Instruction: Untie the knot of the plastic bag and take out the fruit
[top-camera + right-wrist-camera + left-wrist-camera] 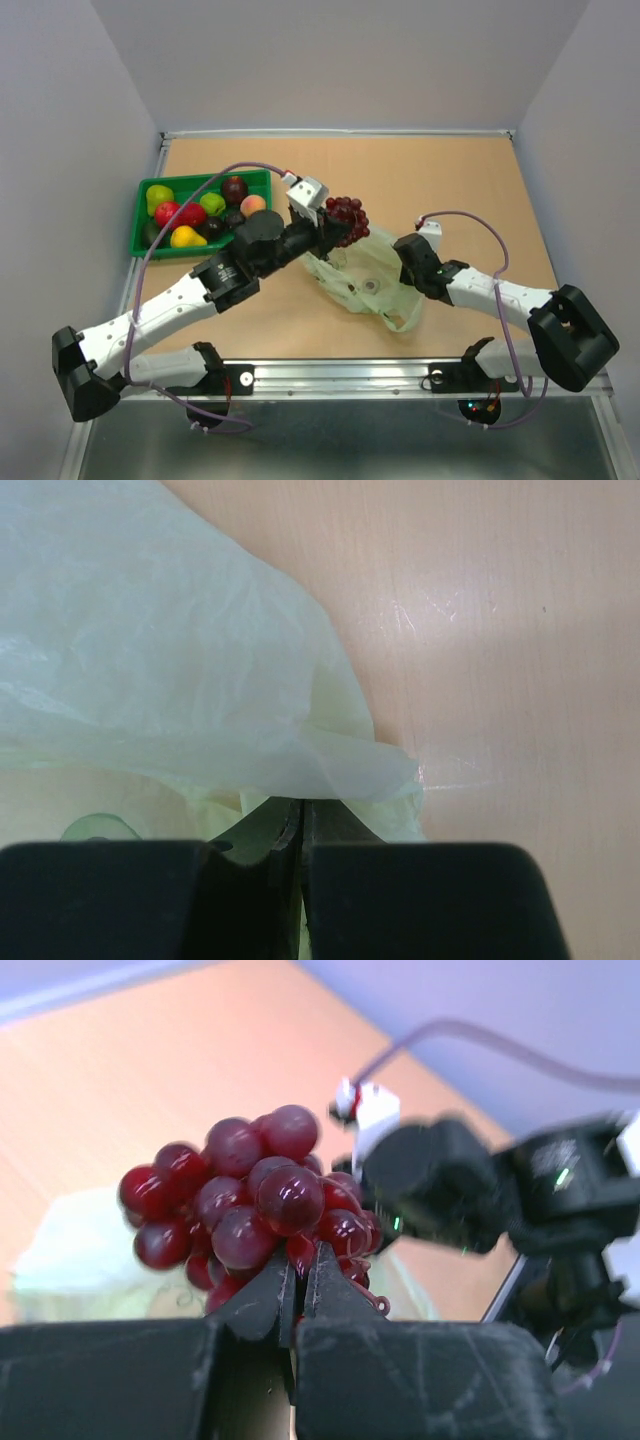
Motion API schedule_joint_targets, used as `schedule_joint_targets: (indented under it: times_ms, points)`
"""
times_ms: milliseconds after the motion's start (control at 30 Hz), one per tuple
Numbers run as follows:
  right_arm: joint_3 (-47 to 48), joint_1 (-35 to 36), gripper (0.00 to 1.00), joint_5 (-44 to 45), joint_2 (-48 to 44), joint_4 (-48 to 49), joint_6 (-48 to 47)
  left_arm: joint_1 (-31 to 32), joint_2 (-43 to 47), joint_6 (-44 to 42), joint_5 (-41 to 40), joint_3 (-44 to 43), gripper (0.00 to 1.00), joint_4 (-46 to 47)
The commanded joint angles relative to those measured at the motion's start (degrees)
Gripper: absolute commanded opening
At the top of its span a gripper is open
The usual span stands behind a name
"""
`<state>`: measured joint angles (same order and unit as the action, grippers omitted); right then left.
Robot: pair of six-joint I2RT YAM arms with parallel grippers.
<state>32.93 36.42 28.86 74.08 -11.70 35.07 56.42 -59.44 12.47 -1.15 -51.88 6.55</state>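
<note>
Plastic bag [365, 285], edge pinched by right gripper [302, 815]; we see left gripper [300, 1265] clamping the grape bunch [250, 1205], tabletop [450, 180] stretching beyond.

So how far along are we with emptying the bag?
Several fruits already lie in the green tray. In hand: left gripper is shut on the grape bunch above the plastic bag, right gripper pinching the bag's edge. Left: place the bunch; bag looks nearly flat.
</note>
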Motion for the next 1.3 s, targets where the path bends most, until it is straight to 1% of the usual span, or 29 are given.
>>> schedule_joint_targets:
  times_ms: [0, 33, 100, 133, 167, 200, 233, 267, 300, 367, 400, 467, 500, 633, 700, 733, 767, 800, 933, 967, 1000, 1033, 1100, 1133, 1167, 1200, 1233, 1267]
  points:
    - [-0.67, -0.21, 0.01, 0.41, -0.17, 1.68, 1.93, -3.33, 2.57, 1.33, 2.48, -9.89, 0.0, 4.28]
    - [-1.02, -0.21, 0.01, 0.41, -0.6, 1.68, 2.28, -4.21, 2.31, 1.59, -1.62, -13.04, 0.0, 1.74]
    - [-1.46, -0.39, 0.01, 0.32, -1.13, 1.68, 2.55, -7.37, 1.61, 1.51, -6.12, -16.05, 0.0, -1.35]
    - [-1.81, -0.74, 0.01, 0.32, -1.31, 1.77, 3.24, -8.6, 0.91, 1.94, -10.67, -18.5, 0.0, -4.41]
    - [-1.99, -1.09, 0.01, 0.23, -1.66, 1.69, 3.6, -11.66, 0.47, 2.12, -12.72, -19.65, 0.0, -6.0]
    - [-2.25, -2.4, 0.01, -0.29, -1.92, 1.68, 4.21, -13.34, -0.32, 2.73, -16.57, -21.41, 0.0, -8.98]
    - [-2.43, -3.19, 0.01, -0.56, -2.19, 1.6, 4.74, -15.01, -0.33, 2.91, -18.61, -21.95, 0.0, -10.31]
    - [-2.95, -4.07, 0.01, -1.08, -2.97, 1.6, 5.09, -18.94, -1.11, 3.0, -20.72, -21.95, 0.0, -11.28]
    - [-3.22, -5.65, 0.01, -2.13, -3.5, 1.6, 5.79, -20.9, -1.55, 3.09, -24.04, -21.6, 0.0, -13.12]
    - [-3.57, -6.1, 0.01, -1.88, -4.82, 1.77, 5.89, -25.55, -2.78, 3.52, -24.87, -20.29, 0.0, -14.28]
    - [-3.48, -6.1, 0.01, -1.71, -6.31, 1.86, 5.63, -30.01, -3.13, 3.7, -24.61, -17.93, 0.0, -14.02]
    - [-3.14, -6.1, 0.01, -1.7, -8.07, 2.12, 3.79, -33.82, -3.84, 4.14, -22.94, -14.94, 0.0, -13.06]
    - [-2.87, -6.1, 0.01, -1.7, -9.56, 2.3, 2.39, -37.23, -4.28, 4.4, -22.24, -12.22, 0.0, -11.66]
    - [-2.08, -6.1, 0.02, -2.49, -12.03, 2.47, -1.04, -43.48, -9.62, 3.53, -22.58, -9.13, 0.0, -9.54]
    - [-1.99, -6.19, 0.02, -3.54, -12.3, 2.65, -2.02, -45.25, -11.39, 2.48, -23.19, -8.59, 0.0, -8.4]
    - [-2.08, -6.1, 0.02, -4.42, -12.21, 2.83, -2.37, -47.35, -12.53, 1.95, -22.76, -8.33, 0.0, -7.17]
    - [-2.25, -6.1, 0.02, -4.78, -12.21, 2.91, -2.37, -47.37, -12.89, 1.51, -22.41, -8.15, 0.0, -6.81]
    - [-2.43, -6.1, 0.02, -5.22, -12.12, 3.26, -2.46, -48.76, -13.07, 0.64, -22.67, -7.54, 0.0, -4.03]
    - [-3.4, -6.1, 0.02, -6.27, -12.3, 3.79, -2.37, -50.88, -14.21, 0.54, -22.06, -7.45, 0.0, -2.59]
    - [-3.48, -6.1, 0.02, -6.62, -12.38, 3.88, -2.55, -51.15, -14.73, 0.45, -20.84, -7.27, 0.0, -2.16]
    - [-3.4, -6.1, 0.03, -6.71, -12.91, 3.88, -2.72, -51.15, -15.09, 0.45, -20.04, -7.1, 0.02, -2.15]
    - [-3.31, -6.1, 0.04, -7.24, -13.26, 3.88, -3.42, -51.06, -15.7, 0.89, -17.08, -6.84, 0.13, -2.41]
    - [-2.79, -6.02, 0.05, -8.55, -14.49, 3.97, -4.65, -51.06, -15.97, 2.29, -13.46, -6.83, 0.27, -3.9]
    - [-2.43, -6.1, 0.1, -9.69, -15.89, 3.97, -5.7, -51.06, -15.8, 2.73, -11.96, -6.66, 0.35, -5.3]
    - [-2.08, -6.1, 0.14, -12.23, -16.51, 4.06, -7.89, -51.06, -15.71, 3.78, -9.6, -6.48, 0.52, -6.01]
    - [-1.56, -6.1, 0.18, -13.38, -16.95, 4.06, -8.78, -50.98, -15.53, 4.14, -8.97, -6.31, 0.59, -6.45]
    - [-0.51, -6.1, 0.27, -14.52, -17.48, 3.97, -9.66, -50.89, -15.44, 4.4, -8.61, -6.13, 0.64, -7.68]
    - [0.03, -6.1, 0.33, -16.19, -18.18, 3.97, -10.71, -50.71, -15.27, 4.58, -8.35, -6.04, 0.77, -9.08]
